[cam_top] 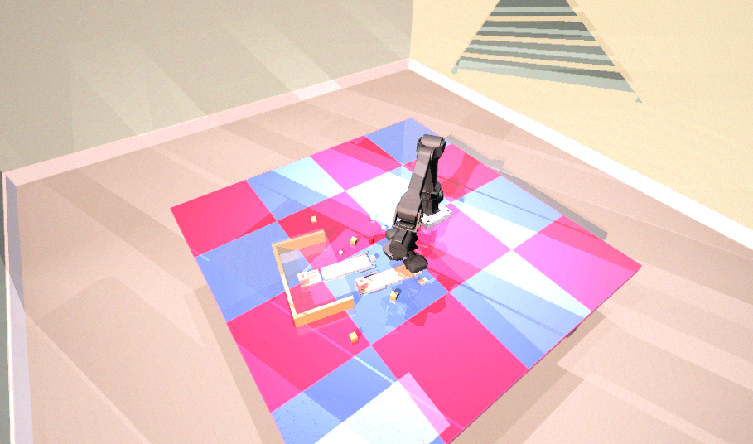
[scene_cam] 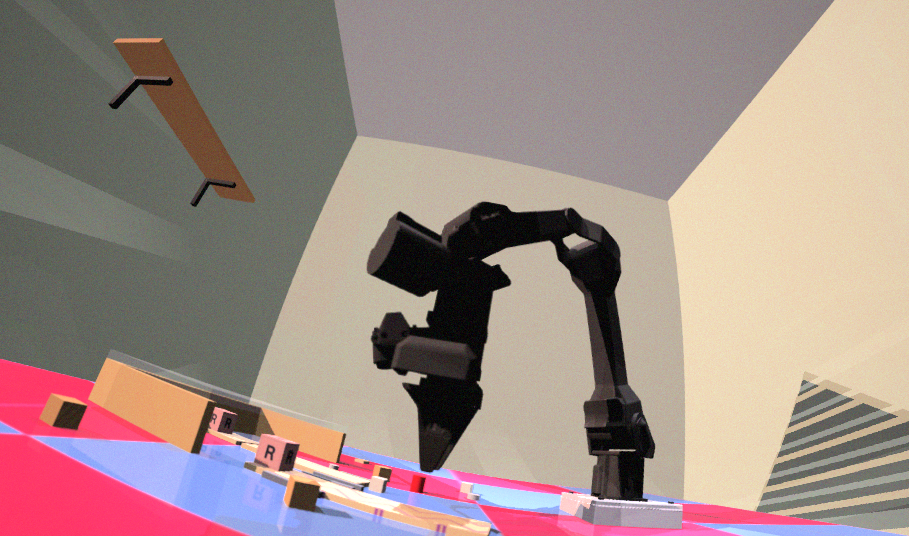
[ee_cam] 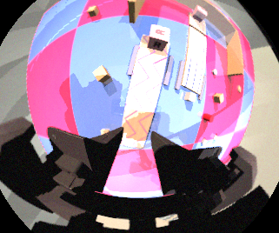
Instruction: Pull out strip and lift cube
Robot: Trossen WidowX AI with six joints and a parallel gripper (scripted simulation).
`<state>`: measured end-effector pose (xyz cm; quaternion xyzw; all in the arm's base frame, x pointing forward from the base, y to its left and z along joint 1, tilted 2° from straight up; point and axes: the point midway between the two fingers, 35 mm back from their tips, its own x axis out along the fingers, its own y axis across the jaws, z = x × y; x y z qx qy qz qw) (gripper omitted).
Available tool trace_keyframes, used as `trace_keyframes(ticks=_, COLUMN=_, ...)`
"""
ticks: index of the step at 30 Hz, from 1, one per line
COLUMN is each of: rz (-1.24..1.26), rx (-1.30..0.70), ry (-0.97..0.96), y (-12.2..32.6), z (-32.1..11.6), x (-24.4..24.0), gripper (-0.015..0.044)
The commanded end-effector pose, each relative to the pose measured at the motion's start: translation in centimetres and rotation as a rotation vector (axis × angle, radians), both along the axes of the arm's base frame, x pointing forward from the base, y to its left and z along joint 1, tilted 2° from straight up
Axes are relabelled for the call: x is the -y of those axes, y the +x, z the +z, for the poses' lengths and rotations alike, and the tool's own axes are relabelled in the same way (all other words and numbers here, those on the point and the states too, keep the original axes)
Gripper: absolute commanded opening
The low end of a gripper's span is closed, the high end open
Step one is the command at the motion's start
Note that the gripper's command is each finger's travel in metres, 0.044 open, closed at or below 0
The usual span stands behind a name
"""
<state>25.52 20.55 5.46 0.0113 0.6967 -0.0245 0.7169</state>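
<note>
A pale strip with a zigzag line (cam_top: 387,280) (scene_cam: 377,506) (ee_cam: 142,96) lies flat, unbroken where visible, between two low rails. A pink cube marked R (cam_top: 360,283) (scene_cam: 276,452) (ee_cam: 159,37) stands on its far end, outside the tan frame. A second strip with dashed lines (cam_top: 345,267) (ee_cam: 195,56) lies beside it; a break seems to show near its far end. Another pink cube (cam_top: 303,277) (scene_cam: 222,420) (ee_cam: 199,13) stands there, inside the frame. My gripper (scene_cam: 433,466) (ee_cam: 137,131) is partly open and empty, above the zigzag strip's near end.
The tan frame (cam_top: 324,311) (scene_cam: 151,402) (ee_cam: 235,52) stands around the far side, with a see-through cover. A tan block (cam_top: 393,295) (scene_cam: 302,492) (ee_cam: 102,75) lies beside the zigzag strip. A red piece (cam_top: 371,240) (scene_cam: 417,483) (ee_cam: 208,116) and several small blocks lie around.
</note>
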Motion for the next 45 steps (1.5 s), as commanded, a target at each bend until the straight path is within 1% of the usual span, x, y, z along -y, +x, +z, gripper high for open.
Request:
trace_keyframes(ticks=1, rz=0.007, rx=0.003, ry=0.004, y=1.4, z=0.3, x=0.1, gripper=0.0289)
trace_keyframes(ticks=7, rz=0.007, rx=0.005, ry=0.003, y=3.8, z=0.6, x=0.4, gripper=0.044)
trace_keyframes(ticks=35, rz=0.007, rx=0.013, ry=0.002, y=14.5, z=2.5, x=1.7, gripper=0.044)
trace_keyframes(ticks=40, rz=0.007, rx=0.014, ry=0.002, y=15.8, z=2.9, x=1.8, gripper=0.044)
trace_keyframes(ticks=45, rz=0.007, rx=0.014, ry=0.002, y=15.8, z=2.4, x=1.8, gripper=0.0309)
